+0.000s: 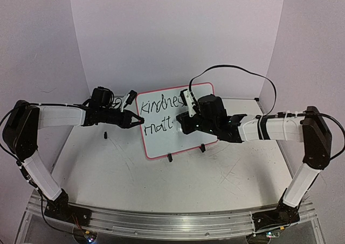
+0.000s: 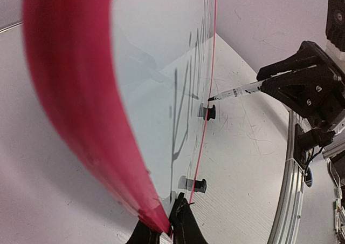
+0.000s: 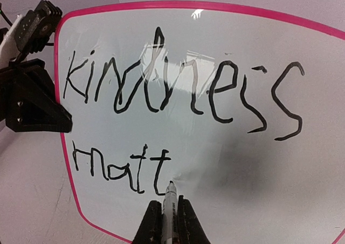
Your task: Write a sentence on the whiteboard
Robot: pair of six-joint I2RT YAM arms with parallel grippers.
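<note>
Right hand closed on white-barrelled marker, tip beside black lettering "matt" on small pink-rimmed white whiteboard | left hand clamps its left rim | risk: excess tip pressure shifts whiteboard, distorting strokes.

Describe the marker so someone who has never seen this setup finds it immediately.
Find the red-rimmed whiteboard standing mid-table. Its unfinished sentence ends at "matt"; right there a slim white marker with a black tip is clamped in the right gripper. Nothing else nearby is pen-shaped.
</note>
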